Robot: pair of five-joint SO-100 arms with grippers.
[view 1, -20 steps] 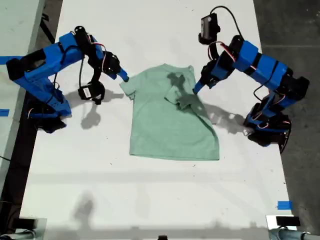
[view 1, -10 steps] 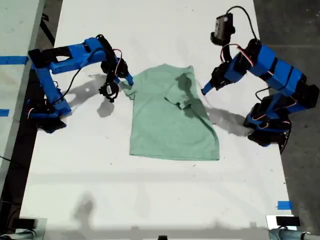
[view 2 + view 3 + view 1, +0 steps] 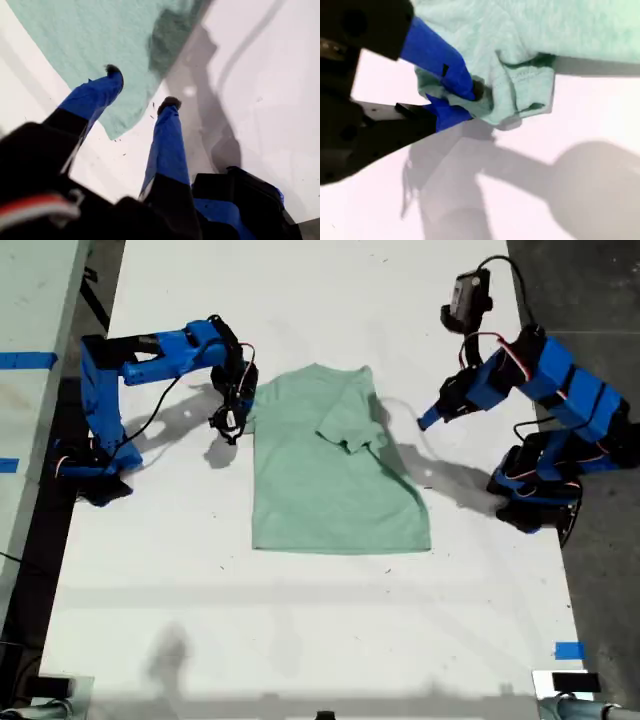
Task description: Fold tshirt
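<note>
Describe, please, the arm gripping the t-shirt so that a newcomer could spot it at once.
On the white table lies the mint-green tshirt. The arm at the exterior view's left reaches its sleeve edge, and my second pincer is shut on bunched cloth there; my first pincer hangs open, holding nothing.

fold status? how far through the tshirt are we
Early. Done: one sleeve, on the exterior view's right, lies folded in over the tshirt. In hand: my second end effector is shut on the other sleeve, bunched at the shirt's edge. My first end effector is open and holds nothing. Left: laying that sleeve in, then folding the body, which lies flat at full length.
</note>
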